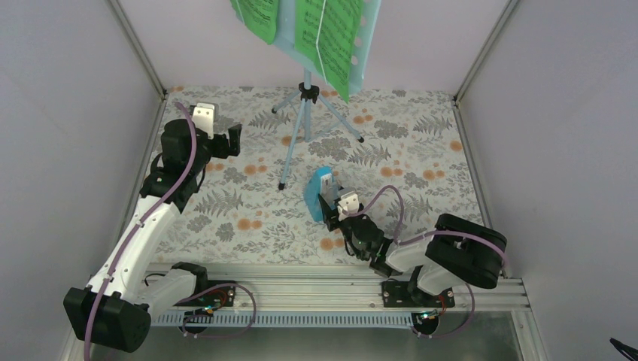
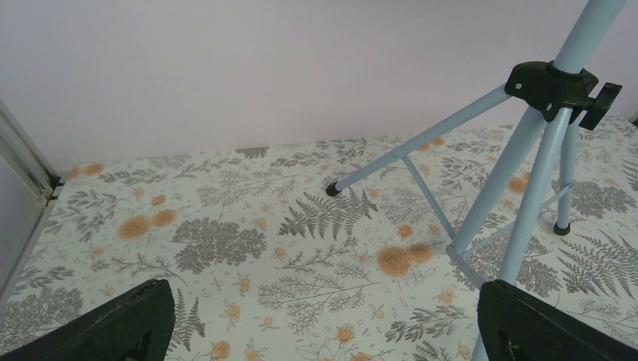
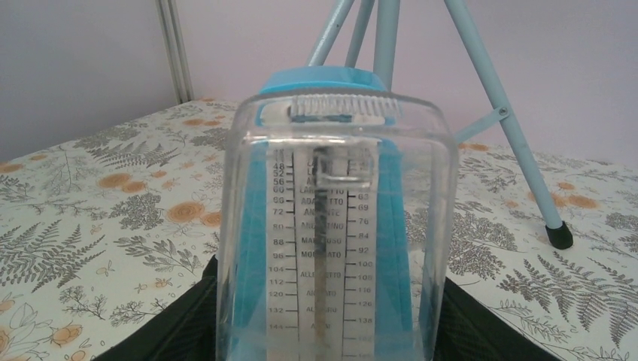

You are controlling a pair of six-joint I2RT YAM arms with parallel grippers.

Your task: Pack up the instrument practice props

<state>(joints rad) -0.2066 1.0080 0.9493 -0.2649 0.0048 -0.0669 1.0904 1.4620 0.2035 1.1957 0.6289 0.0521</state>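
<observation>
Soft, bright, even light fills all three views. The pale blue tripod music stand [image 1: 305,113] casts barely any shadow on the fern-patterned bench [image 1: 421,150]. Seen very close, the small blue wedge-shaped metronome [image 3: 376,248] has pale reflections on its clear cover [image 3: 248,226], and its scale print is slightly soft. The left end effector [image 2: 319,338] shows dark, featureless fingers [image 2: 113,331] at the bottom corners.

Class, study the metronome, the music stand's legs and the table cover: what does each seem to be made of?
The metronome: plastic by the look, a glossy see-through front cover over a smooth bright blue body. The music stand legs: probably painted metal tube, thin, straight, pale blue, with a black plastic-looking collar. The table cover: matt printed sheet, cloth or vinyl, unclear.
</observation>
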